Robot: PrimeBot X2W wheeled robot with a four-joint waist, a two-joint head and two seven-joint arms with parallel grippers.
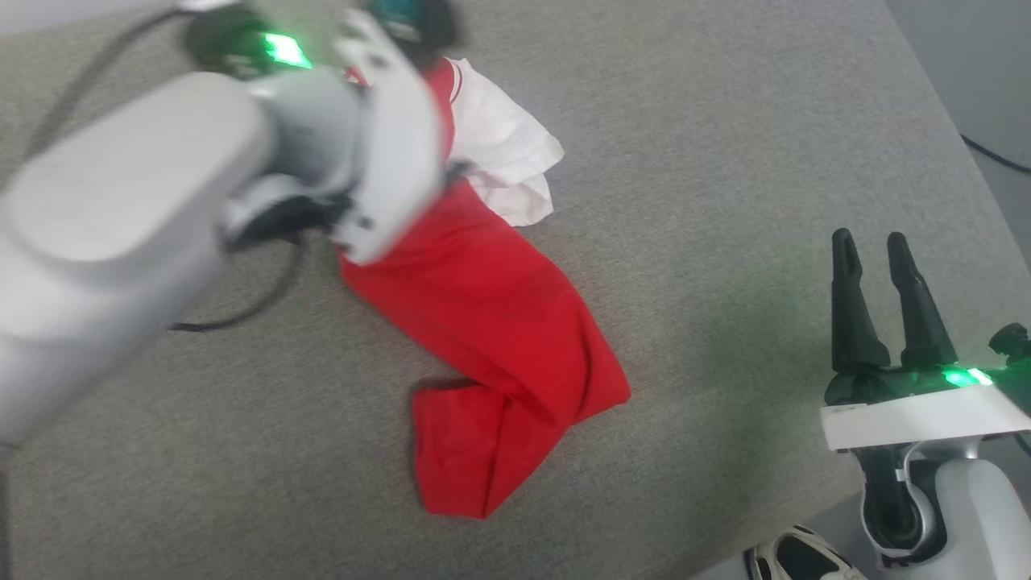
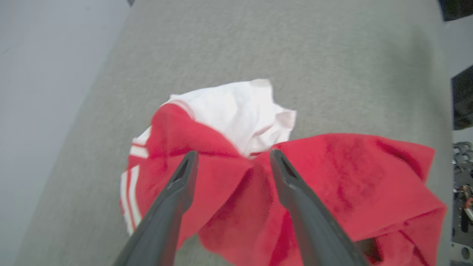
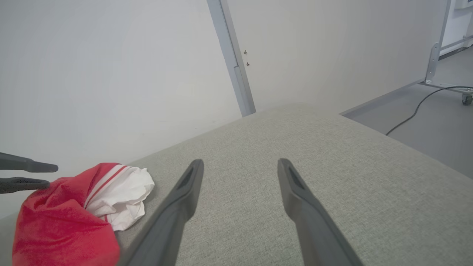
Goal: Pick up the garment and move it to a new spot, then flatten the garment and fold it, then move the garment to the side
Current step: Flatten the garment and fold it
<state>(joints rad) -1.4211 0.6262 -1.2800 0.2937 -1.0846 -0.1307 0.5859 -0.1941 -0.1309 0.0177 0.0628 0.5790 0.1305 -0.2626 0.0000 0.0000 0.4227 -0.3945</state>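
**Garment.** The bright red thin-fabric garment with a white inner panel (image 1: 483, 314) lies crumpled in a long diagonal heap on the grey woven-fabric worktop (image 1: 725, 121). It sits left of centre in the head view. The white panel (image 1: 507, 153) is bunched at the far end and a folded red lobe lies at the near end. The white striped trim (image 2: 131, 195) shows along one edge in the left wrist view. Judgement: the garment rests on the surface unsupported, so the moving step appears complete. Flattening has not begun, as the cloth is twisted and doubled over.

**Left hand.** The left hand (image 2: 233, 153) hangs directly over the far end of the garment. Its two dark fingers are spread apart, straddling a raised red ridge beside the white panel. They clamp nothing. The pale left forearm (image 1: 121, 217) covers part of the garment in the head view.

**Right hand.** The right hand (image 1: 870, 240) is parked at the near right edge of the worktop, well apart from the garment. Its fingers are spread and empty. Judgement: it is positioned clear of the work, available to take an opposite edge for spreading.

**Surface.** The worktop covering is matte and textured, with a rounded edge. Judgement: thin fabric is likely to drag on it rather than slide.

**Room.** A plain pale wall (image 3: 111, 74) with a grey upright post (image 3: 232, 62) stands behind the worktop. A grey floor (image 3: 436, 125) carries a black cable (image 3: 417, 107).
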